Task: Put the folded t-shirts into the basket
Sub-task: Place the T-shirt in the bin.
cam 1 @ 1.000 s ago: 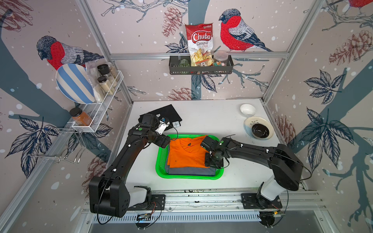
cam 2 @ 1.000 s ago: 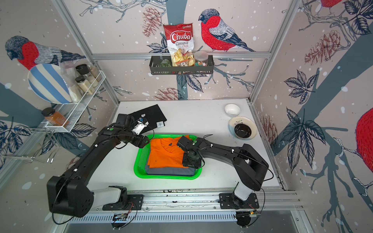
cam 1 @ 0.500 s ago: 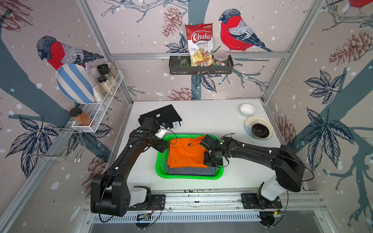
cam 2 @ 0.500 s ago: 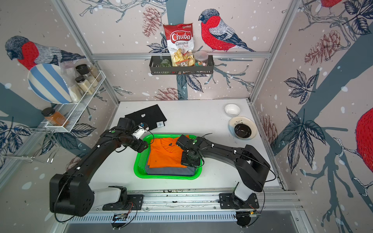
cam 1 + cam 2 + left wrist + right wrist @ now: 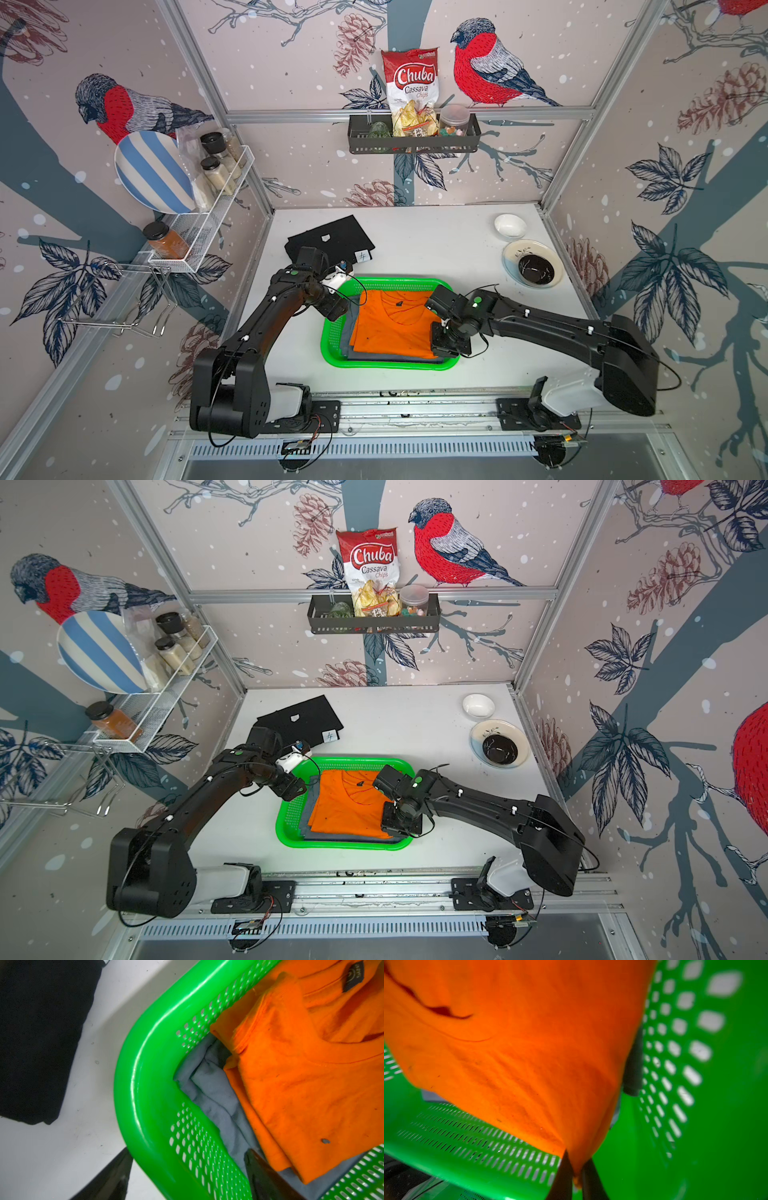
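Two of the three shirts are in the basket (image 5: 386,282): the orange shirt (image 5: 395,328) lies on top of the grey shirt (image 5: 216,1101), while the black shirt (image 5: 332,241) is not yet in and lies on the table (image 5: 436,249) just behind the basket's far left corner. My main worry is the right end effector (image 5: 577,1162). Its wrist view shows the two fingers close together with the near right corner of the orange shirt pinched between them, so if I raise that arm before the cloth is let go, I expect the corner to come up with it and the fold to open or slide off the grey one. The left end effector (image 5: 187,1150) holds nothing. Its fingers stand wide apart above the basket's rim at the left side, one over the outer side and one over the inner side. If they went lower, a sideways pull could drag the basket or snag the grey cloth, and closing would clamp the wall. The orange shirt points collar-first toward the back wall (image 5: 415,178), hem toward the near side. I judge its long axis to run collar to hem, turned a little against the basket's sides so grey shows along its left and near edges. The black shirt sits diagonal to the basket, its white tag (image 5: 362,256) at the corner nearest the rim.
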Robot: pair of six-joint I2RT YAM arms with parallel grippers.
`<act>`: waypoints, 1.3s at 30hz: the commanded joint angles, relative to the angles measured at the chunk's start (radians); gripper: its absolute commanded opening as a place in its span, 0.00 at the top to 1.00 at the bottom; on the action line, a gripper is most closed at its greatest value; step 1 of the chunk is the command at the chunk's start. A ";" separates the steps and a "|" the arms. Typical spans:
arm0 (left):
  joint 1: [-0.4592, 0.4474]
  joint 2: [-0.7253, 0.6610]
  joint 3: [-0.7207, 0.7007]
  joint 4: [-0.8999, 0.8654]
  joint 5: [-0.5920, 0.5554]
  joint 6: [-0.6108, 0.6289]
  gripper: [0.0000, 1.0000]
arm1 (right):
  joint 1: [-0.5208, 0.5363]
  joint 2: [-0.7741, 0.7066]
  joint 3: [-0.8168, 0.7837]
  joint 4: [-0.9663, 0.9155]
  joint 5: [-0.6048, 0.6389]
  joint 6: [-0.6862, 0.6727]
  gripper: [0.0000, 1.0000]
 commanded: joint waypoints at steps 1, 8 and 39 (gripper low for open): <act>0.004 0.003 -0.001 0.004 0.021 0.026 0.17 | -0.005 0.012 0.014 -0.017 0.041 -0.018 0.53; 0.056 -0.034 0.017 -0.030 0.063 0.010 0.16 | 0.075 0.118 0.401 -0.102 0.209 -0.377 0.48; 0.337 0.014 0.165 -0.091 0.224 -0.251 0.16 | 0.273 0.709 0.743 0.093 0.239 -1.055 0.41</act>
